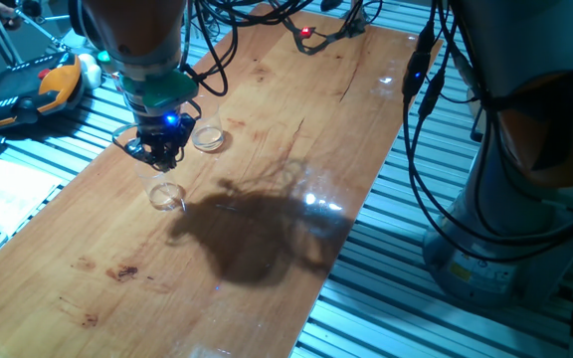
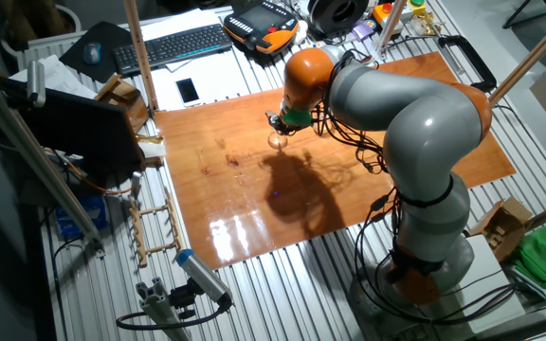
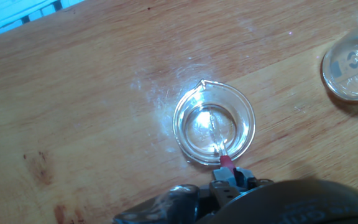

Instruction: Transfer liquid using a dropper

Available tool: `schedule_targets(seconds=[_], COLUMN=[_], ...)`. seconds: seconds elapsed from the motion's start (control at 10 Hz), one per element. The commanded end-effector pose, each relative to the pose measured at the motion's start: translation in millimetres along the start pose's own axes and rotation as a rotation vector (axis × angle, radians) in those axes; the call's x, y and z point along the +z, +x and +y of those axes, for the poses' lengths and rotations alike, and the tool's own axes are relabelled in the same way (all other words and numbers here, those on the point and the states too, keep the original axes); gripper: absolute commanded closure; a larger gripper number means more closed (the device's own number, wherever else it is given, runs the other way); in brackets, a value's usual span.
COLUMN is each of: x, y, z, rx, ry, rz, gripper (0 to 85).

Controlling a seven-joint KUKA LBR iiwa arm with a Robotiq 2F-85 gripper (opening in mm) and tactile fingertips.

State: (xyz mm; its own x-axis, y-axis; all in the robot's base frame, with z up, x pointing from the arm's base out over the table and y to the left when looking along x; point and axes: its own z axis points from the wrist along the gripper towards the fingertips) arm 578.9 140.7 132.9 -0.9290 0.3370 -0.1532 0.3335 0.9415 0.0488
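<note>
A small clear cup with a pour spout stands on the wooden table, right under my hand. A shallow layer of clear liquid glints in it. My gripper is shut on the thin transparent dropper. Its dark red end sits at my fingers and its tip reaches down into the cup. In one fixed view the gripper hangs just above that cup. In the other fixed view the gripper is over the cup.
A second clear cup stands close by at the right; it also shows in one fixed view. An orange teach pendant lies off the table's left side. Cables and a red light are at the far end. A keyboard lies beyond the table.
</note>
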Motion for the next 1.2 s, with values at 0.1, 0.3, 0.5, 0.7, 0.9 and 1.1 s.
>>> schedule_targets(seconds=[0.1,0.3,0.5,0.7,0.9,1.1], x=[1.6,1.6,1.7,1.9,2.7,2.8], y=[-0.3,-0.2,-0.3,-0.6,-0.9,-1.6], z=[0.2,0.3,0.3,0.1,0.0,0.0], rx=[-0.003,-0.005,-0.003,-0.003,-0.001,-0.003], ry=[-0.006,-0.007,-0.007,-0.007,-0.008,-0.008], rz=[0.007,0.009,0.009,0.009,0.009,0.009], gripper=[84.0,73.0,68.0,66.3,66.3,62.7])
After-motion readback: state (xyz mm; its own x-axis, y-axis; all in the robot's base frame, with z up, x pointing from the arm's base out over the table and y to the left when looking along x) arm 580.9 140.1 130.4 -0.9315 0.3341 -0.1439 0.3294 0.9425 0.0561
